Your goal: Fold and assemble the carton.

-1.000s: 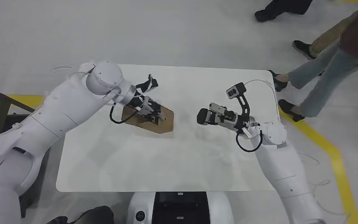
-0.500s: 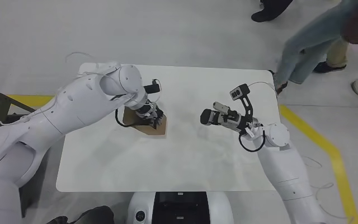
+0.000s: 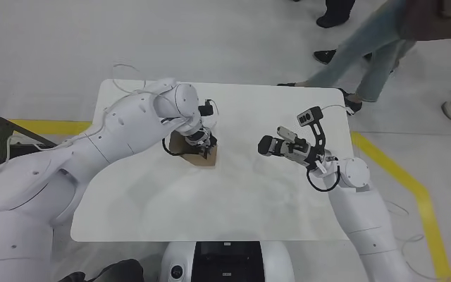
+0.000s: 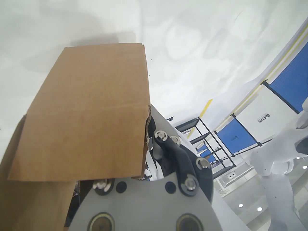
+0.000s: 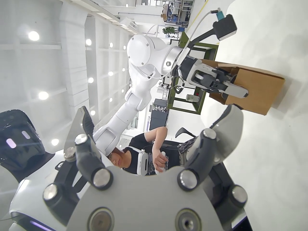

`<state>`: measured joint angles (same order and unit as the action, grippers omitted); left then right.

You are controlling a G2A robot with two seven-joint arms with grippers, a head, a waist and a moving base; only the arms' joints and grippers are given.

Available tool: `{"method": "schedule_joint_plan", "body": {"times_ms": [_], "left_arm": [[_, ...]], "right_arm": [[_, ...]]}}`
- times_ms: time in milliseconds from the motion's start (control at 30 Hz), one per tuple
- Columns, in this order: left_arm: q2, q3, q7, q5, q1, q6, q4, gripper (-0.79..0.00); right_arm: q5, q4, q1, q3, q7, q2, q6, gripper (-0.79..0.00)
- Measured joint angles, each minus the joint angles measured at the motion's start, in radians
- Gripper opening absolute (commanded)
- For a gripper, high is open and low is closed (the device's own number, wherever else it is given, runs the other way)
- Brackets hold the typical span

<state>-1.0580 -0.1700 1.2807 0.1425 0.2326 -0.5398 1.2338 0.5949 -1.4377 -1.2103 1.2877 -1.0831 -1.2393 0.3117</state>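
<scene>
Carton (image 5: 258, 90): brown corrugated cardboard, matte, with plain faces and crisp creases. It is folded up into a boxy rectangular shape and stands upright on the table (image 3: 211, 204). The top view shows it as a small tan block. In the left wrist view one broad flat panel fills the near field. That panel's corner edge is ragged with the flutes showing, and a second, darker panel angles off beside it. The top end is open, with a short flap standing up at the rim. The inside is dark, so I cannot tell the contents. The opposite end reads as a squared-off corner.

Left gripper (image 5: 238, 85): right at the carton's open end and clamped on a carton wall. A pale smooth finger (image 5: 237, 92) lies flat along the outer face, and the dark metal linkage sits at the rim. The fingertips on the inner side are hidden.

Right gripper (image 3: 266, 146): well apart from the carton, on the side away from the left arm. It points toward the carton and hangs above the table with nothing in it. Its jaws are spread wide. The fingers (image 5: 231, 121) are curved grey-white plastic on black links with round bolts.

The table under the carton is white, smooth and slightly glossy, a flat slab with rounded corners. A soft grey shadow lies on it at the carton's far end.
</scene>
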Motion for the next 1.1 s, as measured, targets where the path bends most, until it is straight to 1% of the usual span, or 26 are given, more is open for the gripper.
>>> {"method": "schedule_joint_plan", "body": {"times_ms": [100, 133, 167, 200, 233, 267, 300, 400, 533, 633, 733, 867, 967, 1067, 1100], "left_arm": [[-0.029, 0.000, 0.006, -0.023, 0.004, 0.006, -0.034, -0.785], [-0.038, 0.000, 0.006, -0.033, 0.005, 0.006, -0.045, -0.751], [-0.046, 0.000, 0.006, -0.044, 0.007, 0.006, -0.056, -0.628], [-0.057, 0.000, 0.008, -0.058, 0.010, 0.008, -0.070, -0.557], [-0.065, 0.000, 0.010, -0.068, 0.011, 0.010, -0.081, -0.431], [-0.074, 0.000, 0.012, -0.078, 0.012, 0.012, -0.092, -0.277], [-0.084, 0.000, 0.017, -0.085, 0.013, 0.016, -0.104, 0.000], [-0.109, 0.000, 0.027, -0.094, 0.010, 0.027, -0.133, 0.000], [-0.132, 0.000, 0.039, -0.063, -0.005, 0.039, -0.146, 0.000], [-0.134, 0.000, 0.047, -0.015, -0.019, 0.047, -0.128, 0.000], [-0.122, 0.000, 0.044, 0.022, -0.031, 0.045, -0.096, 0.000], [-0.085, -0.001, 0.030, 0.076, -0.042, 0.030, -0.043, 0.000], [-0.040, -0.029, 0.020, 0.126, -0.040, 0.022, 0.013, 0.000], [0.020, -0.110, -0.014, 0.183, -0.002, 0.070, 0.076, 0.000], [0.047, -0.149, -0.033, 0.205, 0.023, 0.104, 0.102, 0.000]], "right_arm": [[0.003, -0.001, -0.003, 0.003, -0.002, 0.002, 0.003, 0.000], [0.004, -0.001, -0.003, 0.002, -0.002, 0.002, 0.004, 0.000], [0.004, -0.002, -0.003, 0.002, -0.002, 0.003, 0.005, 0.000], [0.004, -0.002, -0.003, 0.002, -0.003, 0.003, 0.006, 0.000], [0.005, -0.001, -0.003, 0.002, -0.003, 0.003, 0.008, 0.000], [0.005, -0.001, -0.003, 0.001, -0.002, 0.004, 0.010, 0.000], [0.005, -0.001, -0.003, 0.001, -0.002, 0.004, 0.012, 0.000], [0.006, -0.001, -0.004, 0.000, 0.000, 0.005, 0.017, 0.000], [0.004, -0.002, -0.005, -0.001, 0.002, 0.007, 0.019, 0.000], [0.000, -0.007, -0.005, -0.002, 0.002, 0.008, 0.020, 0.000], [-0.004, -0.013, -0.006, -0.004, 0.004, 0.010, 0.018, 0.000], [-0.008, -0.018, -0.002, -0.012, 0.009, 0.010, 0.014, 0.000], [-0.012, -0.020, 0.003, -0.022, 0.014, 0.009, 0.012, 0.000], [-0.018, -0.020, 0.011, -0.033, 0.020, 0.009, 0.012, 0.000], [-0.020, -0.020, 0.014, -0.038, 0.023, 0.008, 0.012, 0.000]]}}
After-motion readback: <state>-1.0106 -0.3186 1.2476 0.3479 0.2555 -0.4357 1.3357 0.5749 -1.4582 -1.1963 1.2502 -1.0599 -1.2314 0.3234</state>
